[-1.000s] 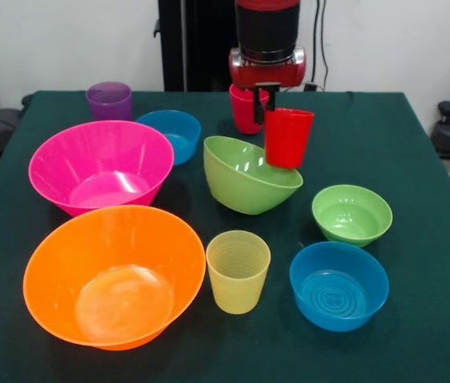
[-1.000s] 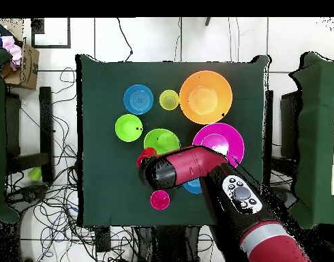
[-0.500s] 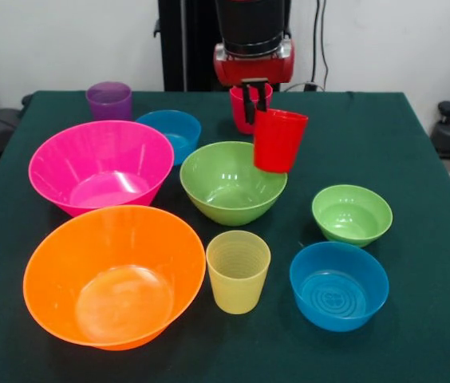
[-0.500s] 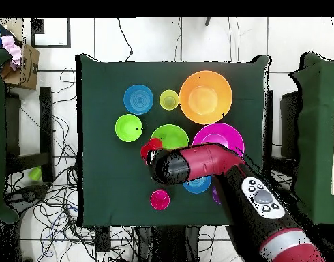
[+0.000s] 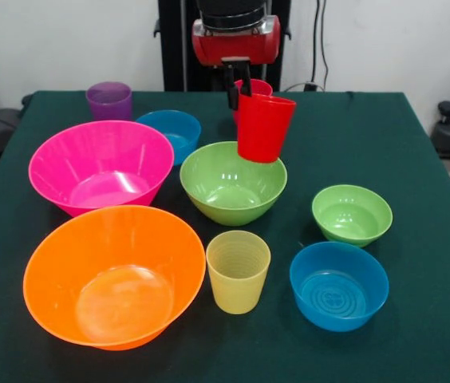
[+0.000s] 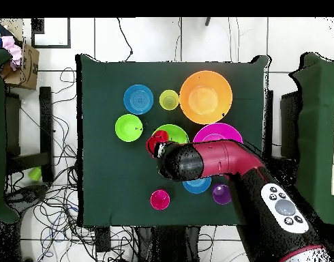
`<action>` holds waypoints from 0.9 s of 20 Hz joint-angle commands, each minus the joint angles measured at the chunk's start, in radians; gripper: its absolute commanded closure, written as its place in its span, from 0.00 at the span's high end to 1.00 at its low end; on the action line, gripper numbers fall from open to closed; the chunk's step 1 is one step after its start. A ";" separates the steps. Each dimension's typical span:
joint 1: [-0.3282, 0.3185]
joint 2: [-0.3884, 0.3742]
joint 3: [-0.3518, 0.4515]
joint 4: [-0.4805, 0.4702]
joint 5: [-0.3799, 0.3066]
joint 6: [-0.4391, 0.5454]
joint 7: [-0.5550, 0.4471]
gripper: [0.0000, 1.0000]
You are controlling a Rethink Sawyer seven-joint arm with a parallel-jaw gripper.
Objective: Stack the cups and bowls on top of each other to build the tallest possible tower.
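From the front, the gripper (image 5: 237, 86) hangs at the top of the picture, its two dark fingers closed over the left rim of the bright red cup (image 5: 263, 129). The cup is lifted clear of the table, tilted slightly, and hovers over the far right edge of the medium green bowl (image 5: 232, 182), which sits upright on the green table (image 5: 416, 159). Just behind the held cup, the pinkish-red cup (image 5: 255, 86) shows only its rim. To the left stand the hot pink bowl (image 5: 100, 166) and, nearer the camera, the big orange bowl (image 5: 113, 275) — their rims almost meet. The purple cup (image 5: 109, 100) is at the far left corner, with a small blue bowl (image 5: 170, 134) just beside it. In the front row the ribbed yellow cup (image 5: 238, 270) stands between the orange bowl and a second blue bowl (image 5: 338, 285); the small green bowl (image 5: 351, 214) sits just behind that one. Nothing is stacked yet.

From overhead, the red arm (image 6: 217, 160) reaches in from the lower right and covers part of the hot pink bowl (image 6: 221, 133) and one blue bowl (image 6: 197, 185). The bright red cup (image 6: 155, 142) peeks out at the arm's tip, at the edge of the medium green bowl (image 6: 171, 133). The gripper itself is hidden under the arm. The pinkish-red cup (image 6: 159, 199) stands alone near the bottom edge, the purple cup (image 6: 221, 194) beside the arm.
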 commanded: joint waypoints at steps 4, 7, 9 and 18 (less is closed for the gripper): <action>0.068 0.100 -0.027 -0.013 -0.116 0.039 -0.094 0.00; 0.107 0.121 -0.069 -0.032 -0.159 0.002 -0.050 0.00; 0.119 0.131 -0.083 -0.039 -0.172 -0.005 -0.038 0.00; 0.035 0.069 -0.036 -0.022 -0.161 0.106 -0.168 0.00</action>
